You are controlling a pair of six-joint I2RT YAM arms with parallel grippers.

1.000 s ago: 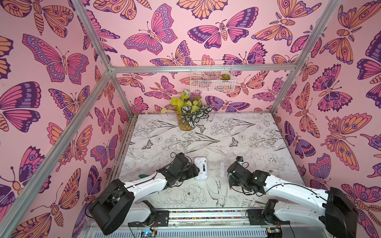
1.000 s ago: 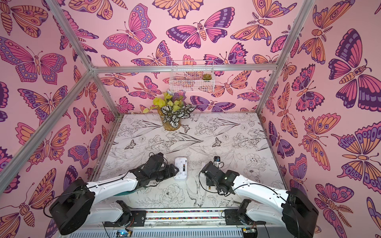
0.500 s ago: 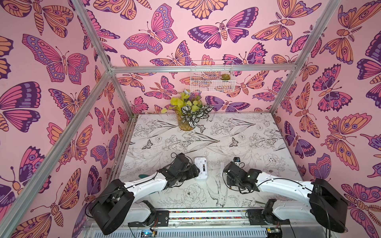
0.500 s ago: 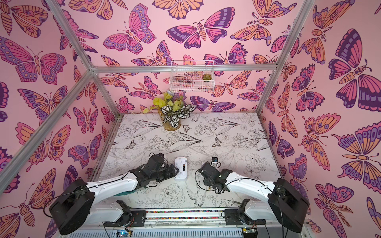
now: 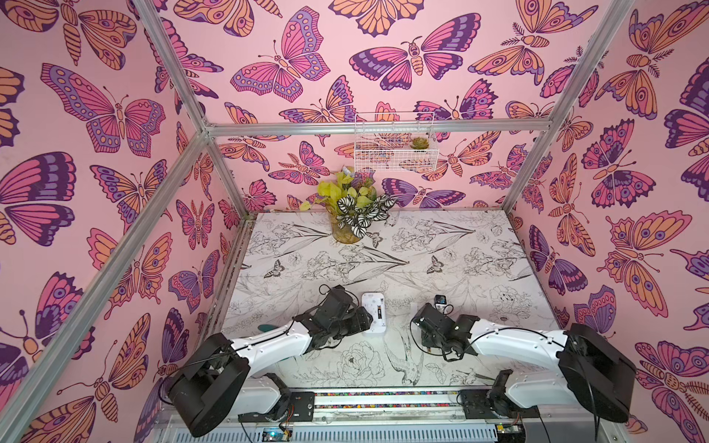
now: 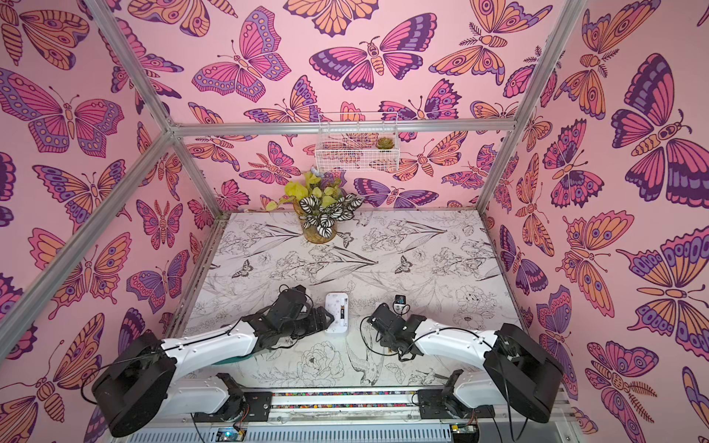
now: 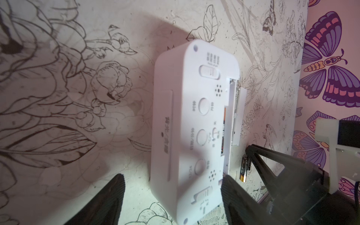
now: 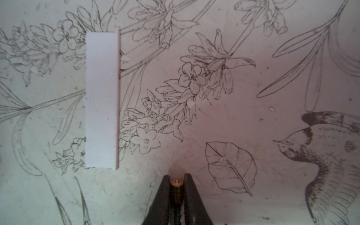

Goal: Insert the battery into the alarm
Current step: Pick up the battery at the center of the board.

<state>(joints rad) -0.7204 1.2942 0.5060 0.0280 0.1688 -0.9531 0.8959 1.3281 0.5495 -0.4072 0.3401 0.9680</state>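
Note:
The white alarm (image 5: 371, 321) (image 6: 334, 325) lies screen-down near the table's front middle, its back with small buttons (image 7: 194, 116) facing up. Its side compartment is uncovered and a battery shows inside (image 5: 379, 311) (image 7: 224, 134). My left gripper (image 5: 363, 319) (image 7: 173, 196) stands open around one end of the alarm; one finger (image 7: 233, 194) is at its edge, and a gap separates the other finger from it. My right gripper (image 5: 418, 321) (image 8: 176, 180) is low over the table just right of the alarm, shut on a battery (image 8: 176, 183) (image 7: 244, 169) lying lengthwise between its fingers.
A white battery cover (image 8: 102, 99) (image 5: 413, 307) lies flat between the alarm and the right gripper. A teal object (image 5: 268, 328) peeks out under the left arm. A potted plant (image 5: 347, 230) stands at the back, with a wire basket (image 5: 395, 153) on the wall above.
The right arm has come down a little and its jaws have narrowed onto the battery. The left arm and the alarm have not moved.

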